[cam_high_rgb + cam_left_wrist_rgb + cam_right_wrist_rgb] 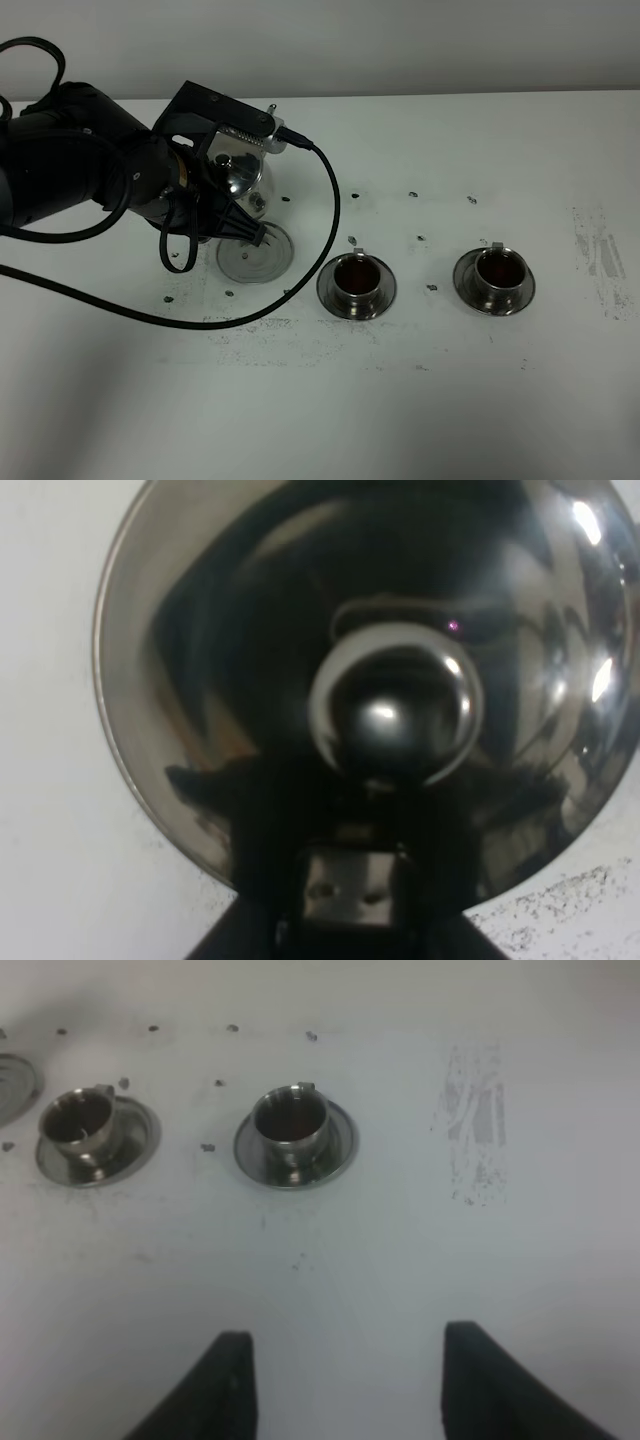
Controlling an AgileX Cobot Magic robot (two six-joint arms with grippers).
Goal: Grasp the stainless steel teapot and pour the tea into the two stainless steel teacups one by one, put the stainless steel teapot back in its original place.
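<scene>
The stainless steel teapot [243, 172] is a mirror-bright, bell-shaped pot; the left wrist view looks straight down on its lid, where the round knob [395, 702] sits in the middle of the wide, dark-reflecting dome. In the high view the left gripper [240, 228] is pressed together on the teapot, its black fingers on the near side of the pot and the arm's body covering the pot's left half. Just beyond the fingertips, toward the front of the table, lies the flat round saucer [255, 255] of the original place; the pot looks tilted and mostly behind this disc, and whether its base touches it cannot be told.

To the right of that claw, well apart from it, stand the two stainless steel teacups, each on its own wide saucer: the nearer cup [357, 277] and, farther right, the second cup [495, 273]. Both show dark liquid inside.

The right gripper [345, 1375] hangs over bare white table [400, 1260], with both cups ahead of its fingertips. Its two dark fingers [225, 1380] stand apart in its own view and pinch nothing.
</scene>
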